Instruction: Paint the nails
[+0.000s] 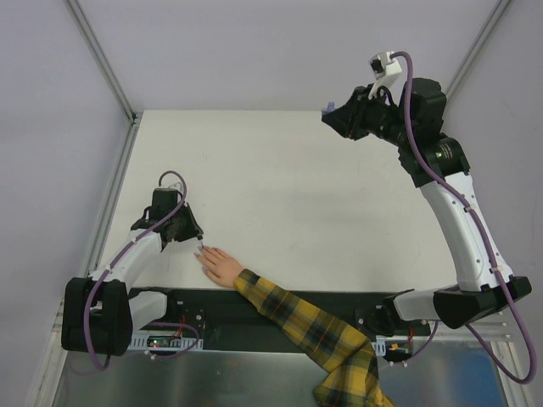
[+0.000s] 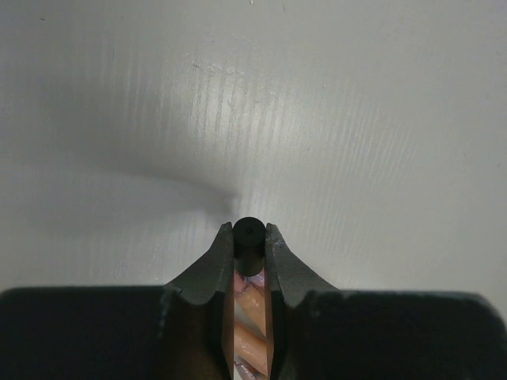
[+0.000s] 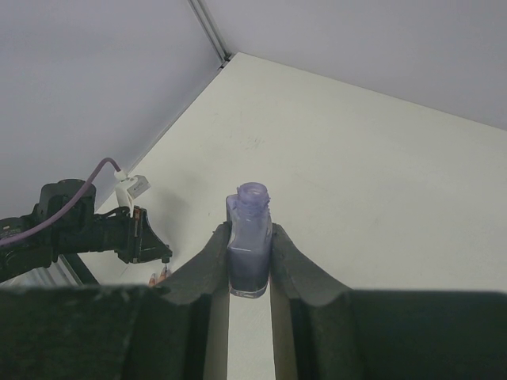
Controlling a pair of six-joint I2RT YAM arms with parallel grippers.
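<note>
Pinching the round black cap [image 2: 249, 241] in your left jaws, purple glass bottle [image 3: 249, 252] in right jaws, stroke those tiny rigid lilac-grey nails [image 1: 200, 252] lightly.

White table [image 1: 297, 195], pale grey walls [image 1: 254, 51], metal corner rails [image 1: 102, 59], yellow-and-black plaid sleeve [image 1: 310, 326] lying diagonally across near edge, uncapped purple bottle [image 3: 249, 241] upright, raised above table, black cap [image 2: 249, 237] seen end-on against table.

The table [image 1: 297, 186] is matt white with fine ribbing. The bottle [image 3: 249, 253] looks like glossy translucent purple glass, the cap [image 2: 249, 241] matt black plastic. The mannequin hand [image 1: 222, 267] is smooth peach plastic, its sleeve [image 1: 314, 326] woven plaid cloth.
</note>
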